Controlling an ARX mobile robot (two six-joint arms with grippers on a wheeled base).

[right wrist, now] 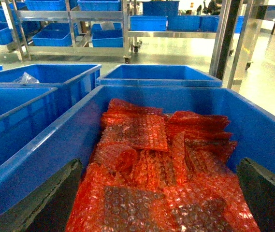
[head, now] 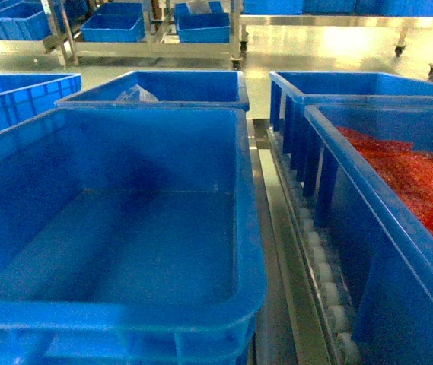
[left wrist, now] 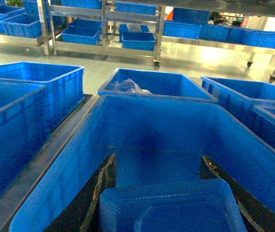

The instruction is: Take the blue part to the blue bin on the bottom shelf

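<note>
In the left wrist view my left gripper (left wrist: 157, 159) is held level in front of the big empty blue bin (left wrist: 253, 159). Its dark fingers (left wrist: 103, 188) stand on either side of the blue part (left wrist: 171, 208), a rounded blue piece that fills the gap between them. The head view has the same blue bin (head: 125, 152) at front left, on the bottom shelf beside its white rollers (head: 326, 296), and neither gripper is in it. My right gripper (right wrist: 160, 164) is open, with its fingers wide apart in front of red bubble-wrap pieces (right wrist: 147, 145).
The tub of red pieces (head: 338, 152) stands to the right of the roller track. Behind the empty bin is another bin holding a clear plastic bag (head: 134, 95). More blue bins (head: 18, 91) sit at left, and wheeled steel racks (head: 155, 46) stand across the floor.
</note>
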